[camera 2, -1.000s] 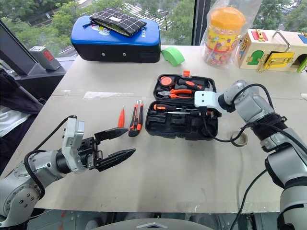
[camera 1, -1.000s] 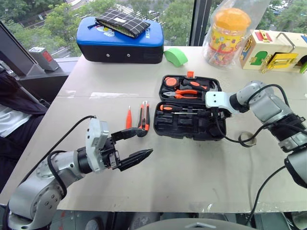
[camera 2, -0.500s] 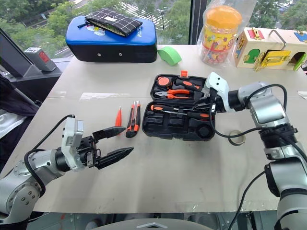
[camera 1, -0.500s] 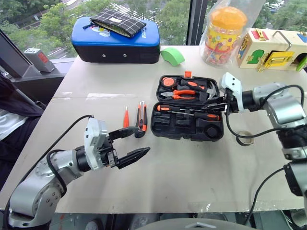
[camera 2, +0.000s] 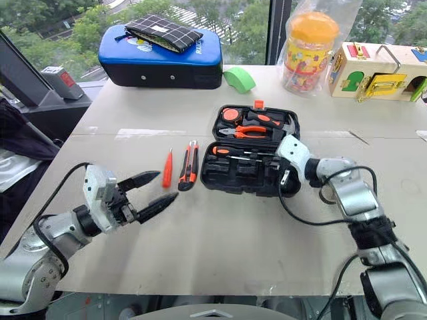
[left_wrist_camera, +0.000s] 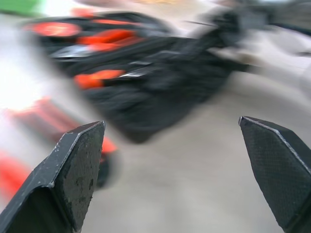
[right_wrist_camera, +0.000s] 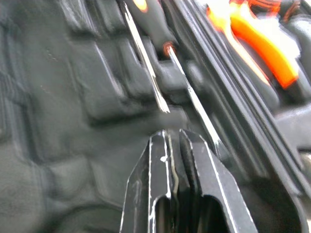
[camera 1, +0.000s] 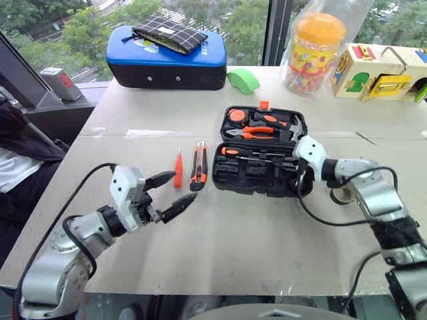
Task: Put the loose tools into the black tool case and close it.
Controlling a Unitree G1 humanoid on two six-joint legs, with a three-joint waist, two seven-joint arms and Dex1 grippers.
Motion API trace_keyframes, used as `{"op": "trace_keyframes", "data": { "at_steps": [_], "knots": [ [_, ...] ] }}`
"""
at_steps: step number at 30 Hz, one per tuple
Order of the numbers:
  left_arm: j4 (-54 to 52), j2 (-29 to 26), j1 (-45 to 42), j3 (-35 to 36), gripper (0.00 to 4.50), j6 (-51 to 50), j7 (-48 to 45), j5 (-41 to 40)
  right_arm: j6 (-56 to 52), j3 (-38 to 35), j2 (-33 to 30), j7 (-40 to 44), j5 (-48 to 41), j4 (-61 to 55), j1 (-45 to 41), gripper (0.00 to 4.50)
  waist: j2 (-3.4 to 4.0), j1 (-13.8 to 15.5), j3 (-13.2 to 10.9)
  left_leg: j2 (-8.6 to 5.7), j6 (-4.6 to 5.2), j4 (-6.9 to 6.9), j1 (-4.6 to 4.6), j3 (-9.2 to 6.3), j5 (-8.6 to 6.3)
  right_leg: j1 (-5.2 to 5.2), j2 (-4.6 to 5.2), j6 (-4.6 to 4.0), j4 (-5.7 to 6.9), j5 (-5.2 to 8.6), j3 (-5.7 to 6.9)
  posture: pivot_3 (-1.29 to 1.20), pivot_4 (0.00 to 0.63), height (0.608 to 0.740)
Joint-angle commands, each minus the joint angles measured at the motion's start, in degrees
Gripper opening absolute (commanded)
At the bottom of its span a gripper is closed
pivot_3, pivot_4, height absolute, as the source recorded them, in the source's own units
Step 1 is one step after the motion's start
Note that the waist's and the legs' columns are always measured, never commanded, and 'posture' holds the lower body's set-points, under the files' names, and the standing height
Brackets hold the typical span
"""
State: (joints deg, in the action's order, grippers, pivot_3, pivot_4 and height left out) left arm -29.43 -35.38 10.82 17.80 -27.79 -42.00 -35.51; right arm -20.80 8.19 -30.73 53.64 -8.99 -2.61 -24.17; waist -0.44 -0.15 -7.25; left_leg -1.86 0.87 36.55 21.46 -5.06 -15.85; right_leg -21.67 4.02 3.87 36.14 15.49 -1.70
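Your right gripper [right_wrist_camera: 172,138], fingers pressed together and holding nothing, hovers over the open black tool case [camera 1: 265,160]; your left gripper [camera 1: 168,193] gapes wide, empty, near the utility knife [camera 1: 198,165].

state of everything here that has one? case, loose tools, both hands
black tool case: open, lid flat on the table
two screwdrivers: lying in the case
utility knife: on the table, outside the case
tester screwdriver: on the table beside the knife
left hand: open, empty
right hand: shut, empty, over the case
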Motion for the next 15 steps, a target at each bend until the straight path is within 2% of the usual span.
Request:
{"op": "trace_keyframes", "data": {
  "at_steps": [1,4,9,10,11,15],
  "knots": [
    [-2.2,2.8,-2.1,0.8,4.50,-6.1,14.8,5.3,-1.1,-8.2,-0.7,2.8,-12.0,-13.0,2.8,0.32,0.11,-0.1,-0.1,0.00,-0.10,0.03,0.17,-0.04,0.06,-0.16,0.01,0.00,0.05,0.00,-0.03,0.00,0.150,0.740],
    [-2.6,4.6,-4.8,0.2,4.50,-14.2,23.2,6.5,-4.1,-9.5,-3.6,3.9,-15.9,-20.6,7.6,1.15,0.00,0.0,0.0,-0.01,-0.03,0.05,0.19,-0.07,0.02,-0.18,0.00,0.01,0.11,-0.01,-0.02,0.00,0.150,0.740],
    [-0.8,7.0,-11.6,-3.7,4.50,-22.2,31.4,9.9,-7.9,-12.0,-7.4,3.8,-21.4,-28.9,12.2,3.45,0.05,0.8,0.0,-0.04,0.07,0.14,0.17,-0.10,-0.04,-0.15,0.00,0.01,0.25,-0.01,0.10,0.00,0.150,0.740],
    [-0.2,7.6,-12.9,-4.8,4.50,-23.5,32.6,10.7,-8.2,-12.8,-8.3,4.2,-22.6,-29.8,13.0,4.05,0.05,0.8,0.0,-0.07,0.08,0.23,0.16,-0.06,-0.04,-0.15,0.00,0.01,0.33,0.00,0.12,0.00,0.150,0.740],
    [0.5,8.2,-14.1,-5.8,4.50,-24.3,33.5,11.4,-8.5,-13.3,-9.2,4.6,-23.5,-30.6,13.6,4.38,0.03,0.9,0.0,-0.07,0.08,0.28,0.16,-0.06,-0.04,-0.15,0.00,0.01,0.36,0.00,0.15,0.00,0.150,0.740],
    [3.7,10.0,-16.9,-9.5,4.50,-25.5,35.5,14.4,-7.8,-14.5,-10.9,4.0,-24.8,-31.8,15.3,4.46,-0.01,0.9,0.0,-0.10,0.09,0.41,0.13,-0.08,-0.05,-0.07,-0.02,0.01,0.41,0.00,0.20,0.00,0.150,0.740]
  ]
}}
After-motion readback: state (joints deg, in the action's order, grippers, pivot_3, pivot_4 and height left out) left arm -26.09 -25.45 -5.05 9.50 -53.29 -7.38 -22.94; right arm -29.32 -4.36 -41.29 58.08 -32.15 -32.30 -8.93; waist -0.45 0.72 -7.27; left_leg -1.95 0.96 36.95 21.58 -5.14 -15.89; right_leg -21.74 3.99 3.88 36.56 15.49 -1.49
